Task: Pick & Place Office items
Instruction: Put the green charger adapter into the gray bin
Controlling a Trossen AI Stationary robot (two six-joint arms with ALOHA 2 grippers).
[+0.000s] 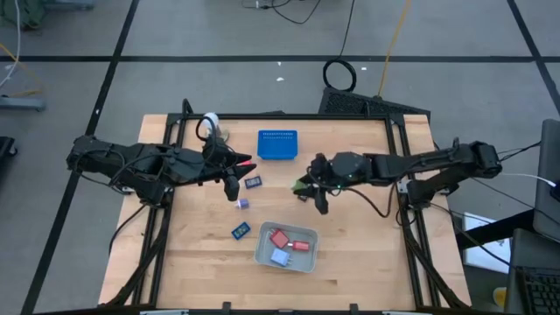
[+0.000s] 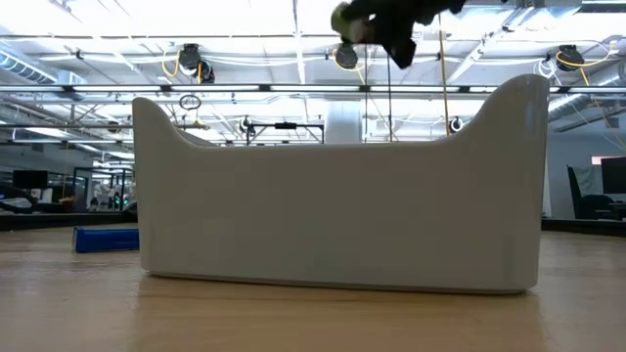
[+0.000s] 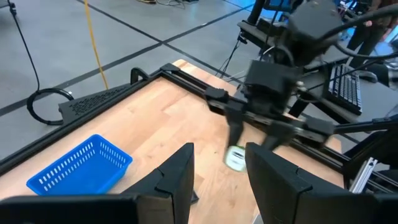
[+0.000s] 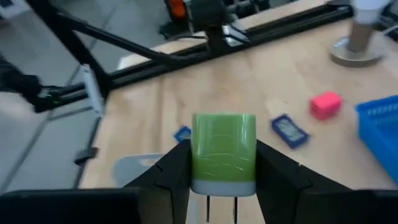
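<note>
Green and blocky, with a pale grey base and two thin prongs below, the green piece (image 4: 224, 152) sits clamped between the fingers of the right pincer (image 4: 222, 163); that pincer hangs above the table (image 1: 367, 254) right of centre, and from above the piece shows only as a small green spot (image 1: 304, 185) at its tip.

Going left to right across the table: the left pincer (image 1: 234, 178) is stretched in from the left side, its fingers (image 3: 177, 177) parted with a clear gap and nothing between them. Just beside it lie a red piece (image 1: 244, 165) and a dark piece with a blue face (image 1: 254, 182). A little nearer the front edge sit a tiny purple piece (image 1: 242, 204) and another blue-faced piece (image 1: 241, 231). Behind these, toward the back edge, is a blue basket (image 1: 277, 144) (perforated, square).

Next, at the front middle, a grey tray (image 1: 264, 252) holds two red pieces (image 1: 279, 237) and (image 1: 299, 246), flat and rectangular, plus a pale blue one (image 1: 280, 258). In the low view the tray's pale wall (image 2: 342, 205) fills most of the scene.

From the right wrist, the red piece (image 4: 326, 104) looks like a small pink-red cube, with a flat blue one (image 4: 289, 130) near it.
</note>
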